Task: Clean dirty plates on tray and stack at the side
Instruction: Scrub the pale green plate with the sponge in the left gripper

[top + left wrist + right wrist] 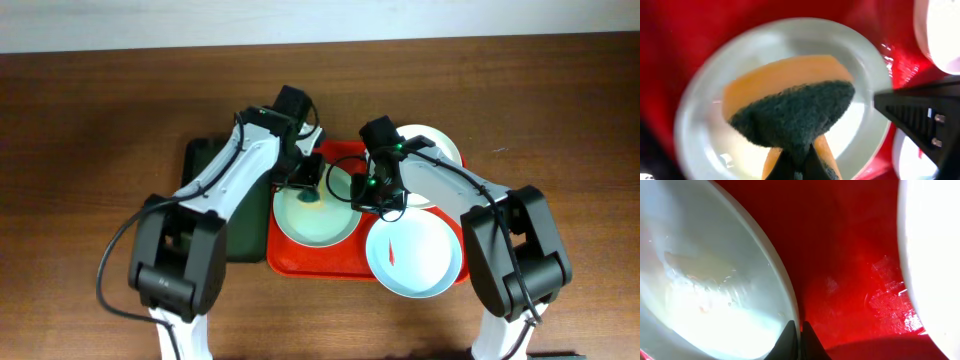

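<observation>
Here, the left tool clamps a sponge above the mint plate, right tool closed on its rim.

Both arms are built of white tube-like shells joined by chunky black housings. The left arm has a black cable looping out at 9 o'clock from its base. The right arm shows small green lights near its wrist. Seen from the left wrist, the right gripper at 3 o'clock is black and ribbed, with two small silver screws. Each wrist camera's own jaws are thin dark points at 6 o'clock.
</observation>
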`<state>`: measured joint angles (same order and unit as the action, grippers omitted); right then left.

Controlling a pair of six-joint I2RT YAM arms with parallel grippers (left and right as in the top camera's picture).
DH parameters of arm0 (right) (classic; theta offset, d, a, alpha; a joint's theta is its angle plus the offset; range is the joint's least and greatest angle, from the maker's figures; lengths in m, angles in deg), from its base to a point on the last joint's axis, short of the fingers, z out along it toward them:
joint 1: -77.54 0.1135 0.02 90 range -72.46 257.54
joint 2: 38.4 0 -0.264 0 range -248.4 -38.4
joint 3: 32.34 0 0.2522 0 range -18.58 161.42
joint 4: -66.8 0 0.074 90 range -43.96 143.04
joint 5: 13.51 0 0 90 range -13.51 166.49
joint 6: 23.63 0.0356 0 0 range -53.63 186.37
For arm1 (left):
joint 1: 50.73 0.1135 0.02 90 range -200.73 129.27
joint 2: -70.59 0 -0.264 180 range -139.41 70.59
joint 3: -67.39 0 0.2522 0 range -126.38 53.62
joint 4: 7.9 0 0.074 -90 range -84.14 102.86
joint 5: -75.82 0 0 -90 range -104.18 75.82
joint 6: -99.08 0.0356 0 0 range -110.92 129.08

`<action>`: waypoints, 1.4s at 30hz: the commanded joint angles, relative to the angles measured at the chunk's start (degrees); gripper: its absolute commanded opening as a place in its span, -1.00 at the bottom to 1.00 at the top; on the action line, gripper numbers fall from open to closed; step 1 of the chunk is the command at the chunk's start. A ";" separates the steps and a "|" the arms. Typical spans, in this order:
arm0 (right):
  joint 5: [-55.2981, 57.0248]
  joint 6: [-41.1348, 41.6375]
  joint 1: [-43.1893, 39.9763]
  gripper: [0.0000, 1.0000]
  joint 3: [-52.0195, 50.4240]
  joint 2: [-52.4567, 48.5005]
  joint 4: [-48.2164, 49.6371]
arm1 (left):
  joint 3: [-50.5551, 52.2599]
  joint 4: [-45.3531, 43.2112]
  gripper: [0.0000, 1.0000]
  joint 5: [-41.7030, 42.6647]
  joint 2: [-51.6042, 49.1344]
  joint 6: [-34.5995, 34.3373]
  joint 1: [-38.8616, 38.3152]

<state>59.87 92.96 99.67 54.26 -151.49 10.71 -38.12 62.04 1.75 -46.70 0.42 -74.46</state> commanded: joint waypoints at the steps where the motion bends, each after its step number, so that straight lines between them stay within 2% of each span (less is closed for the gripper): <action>1: 0.76 -0.20 0.37 -0.92 -1.44 -0.96 -0.46 | 0.04 0.07 -1.00 -8.11 1.36 -0.74 -0.24; 11: 0.76 -0.20 0.37 -0.92 -1.44 -0.96 -0.28 | 6.27 -7.34 -1.00 -8.02 -7.93 -2.23 -0.24; 14: 0.76 -0.20 0.37 -0.92 -1.44 -0.96 -0.26 | 6.27 -7.08 -1.00 1.75 -10.14 -0.81 -0.24; 17: 0.76 -0.20 0.37 -0.92 -1.44 -0.96 -0.24 | 5.29 -7.06 -1.00 15.19 -9.44 2.19 -0.24; 19: 0.76 -0.20 0.37 -0.92 -1.44 -0.96 -0.26 | 4.42 -6.73 -1.00 18.27 -8.39 2.16 -0.24; 23: 0.76 -0.20 0.37 -0.92 -1.44 -0.96 -0.26 | 3.98 -5.70 -1.00 16.76 -3.43 3.02 -0.02; 28: 0.76 -0.20 0.37 -0.92 -1.44 -0.96 -0.28 | 4.00 -1.31 -1.00 0.24 3.43 2.73 -0.31; 31: 0.74 -0.20 0.37 -0.92 -1.44 -0.96 -0.31 | 5.29 -1.84 -1.00 -7.19 3.30 -1.16 -0.31; 39: 0.76 -0.20 0.37 -0.92 -1.44 -0.96 -0.28 | 19.30 -17.49 -1.00 -5.25 2.86 -4.15 -2.29; 42: 0.76 -0.20 0.37 -0.92 -1.44 -0.96 -0.26 | 22.32 -20.44 -1.00 -5.18 2.86 -5.51 -3.91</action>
<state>59.87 92.96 99.67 53.95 -151.49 10.88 -19.39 42.35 -5.03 -42.50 -3.12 -75.86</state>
